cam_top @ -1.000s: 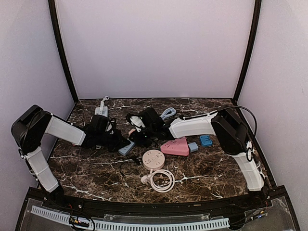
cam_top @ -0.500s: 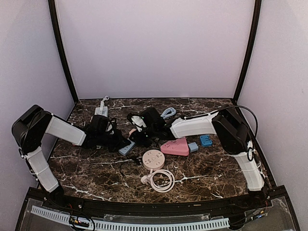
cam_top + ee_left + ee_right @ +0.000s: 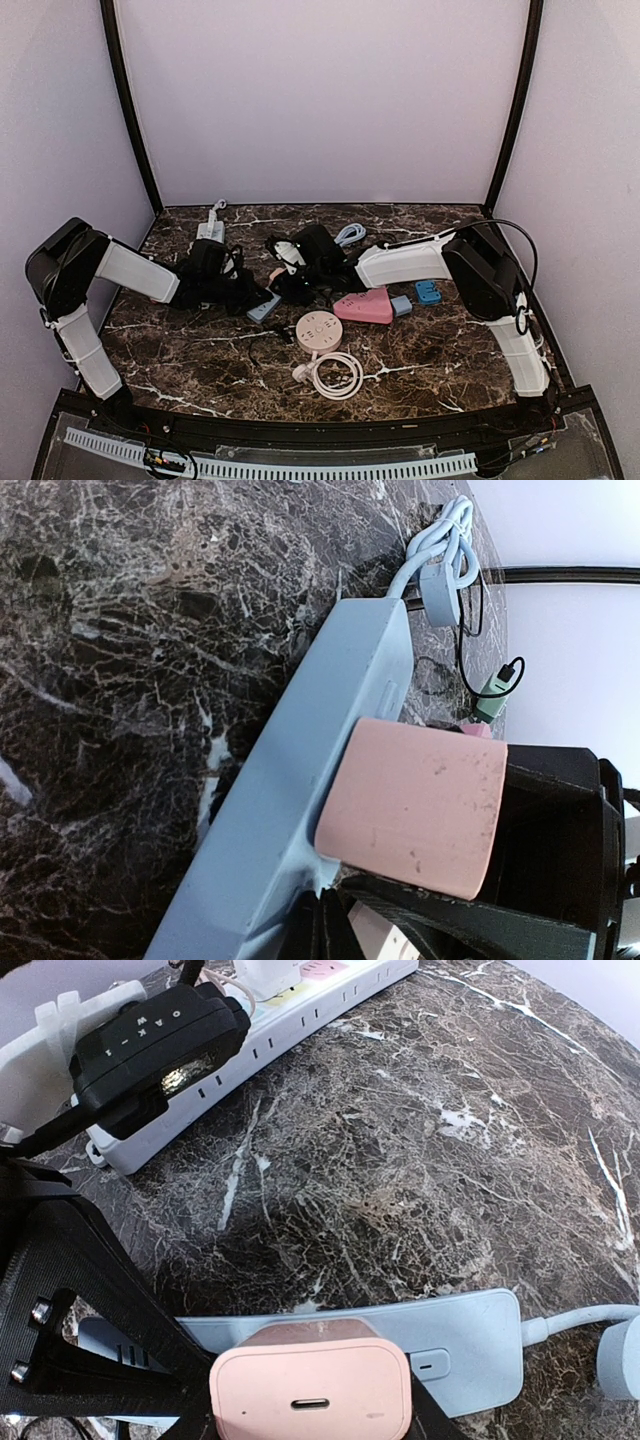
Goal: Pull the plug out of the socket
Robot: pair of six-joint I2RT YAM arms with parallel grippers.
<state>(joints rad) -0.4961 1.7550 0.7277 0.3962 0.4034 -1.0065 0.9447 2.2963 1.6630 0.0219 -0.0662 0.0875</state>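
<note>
Hardly anything moved; the right arm edged rightward. Right pincer [image 3: 291,283] grasps the pink rounded plastic plug [image 3: 310,1395], seated in the pale-blue slim plastic socket strip [image 3: 470,1335] beneath it. Left pincer [image 3: 250,297] is clenched beside the strip. Next, probably a straight pull.

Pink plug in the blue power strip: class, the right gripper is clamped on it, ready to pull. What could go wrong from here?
1. The blue power strip may lift along with the pink plug if the shut left gripper at its end is not pinning it down.
2. If the plug comes free suddenly, the right gripper could jerk towards the white power strip and the left arm's black camera close by.
</note>
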